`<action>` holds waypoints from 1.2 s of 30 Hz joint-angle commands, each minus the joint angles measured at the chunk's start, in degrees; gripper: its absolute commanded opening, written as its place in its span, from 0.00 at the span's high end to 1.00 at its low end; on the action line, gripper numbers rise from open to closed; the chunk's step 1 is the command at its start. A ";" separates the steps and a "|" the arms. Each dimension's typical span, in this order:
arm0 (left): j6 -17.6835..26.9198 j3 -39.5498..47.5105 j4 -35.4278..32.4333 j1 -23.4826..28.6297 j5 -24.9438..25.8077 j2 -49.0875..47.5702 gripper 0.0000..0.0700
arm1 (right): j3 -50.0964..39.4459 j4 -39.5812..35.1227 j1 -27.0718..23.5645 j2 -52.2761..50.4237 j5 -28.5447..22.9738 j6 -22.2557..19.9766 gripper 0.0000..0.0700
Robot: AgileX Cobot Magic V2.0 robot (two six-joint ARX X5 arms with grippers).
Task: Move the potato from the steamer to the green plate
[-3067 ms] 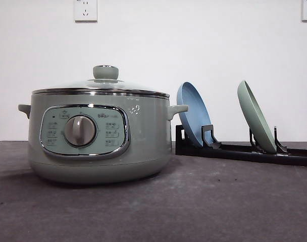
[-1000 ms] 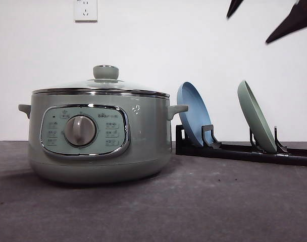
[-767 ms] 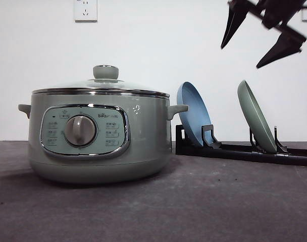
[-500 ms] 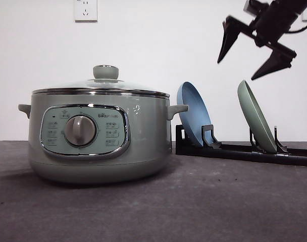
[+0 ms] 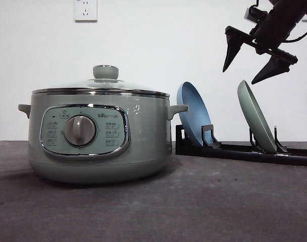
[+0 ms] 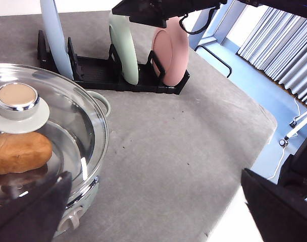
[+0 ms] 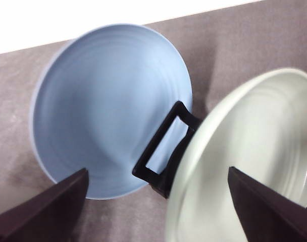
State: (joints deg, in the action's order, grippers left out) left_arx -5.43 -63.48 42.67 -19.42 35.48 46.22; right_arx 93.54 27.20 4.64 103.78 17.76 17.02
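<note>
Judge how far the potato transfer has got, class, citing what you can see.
Done: nothing. The potato lies in the steamer under its glass lid. In hand: the open right gripper hangs above the green plate, upright in the rack. Left: pull out the plate, lift the lid, move the potato.

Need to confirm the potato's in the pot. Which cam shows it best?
Left wrist view: the potato lies inside the steamer, seen through the closed glass lid. From the front, the steamer's wall hides it.
</note>
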 commanded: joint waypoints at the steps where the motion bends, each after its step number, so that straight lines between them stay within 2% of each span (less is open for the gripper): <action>1: 0.72 -1.38 -0.59 -0.22 0.33 0.49 0.00 | 1.40 -0.20 -0.02 2.26 0.00 0.94 0.24; 3: 0.84 -1.38 -0.52 -0.22 0.33 0.59 0.00 | 1.40 0.04 -0.07 2.92 0.07 1.00 0.25; 5: 0.96 -1.38 -0.46 -0.22 0.33 0.59 0.00 | 1.40 0.22 -0.09 3.38 0.00 0.96 0.30; 8: 0.96 -1.38 -0.37 -0.22 0.33 0.59 0.00 | 1.40 -0.27 -0.07 3.46 -1.58 0.94 0.56; 15: 1.05 -1.38 -0.70 -0.22 0.33 0.59 0.00 | 1.40 -1.03 -0.12 3.46 -1.41 1.01 0.98; 21: 1.74 -1.38 -0.56 -0.20 0.33 0.59 0.00 | 1.93 -1.46 -0.69 3.16 -1.07 2.34 1.00; 36: 3.50 -1.38 -0.39 -0.20 0.33 0.59 0.00 | 13.95 3.27 -1.79 -4.81 9.18 3.55 1.00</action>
State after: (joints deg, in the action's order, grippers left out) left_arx -2.83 -63.48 42.72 -19.42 35.48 46.46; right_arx 105.67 30.68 2.63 99.61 26.13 20.41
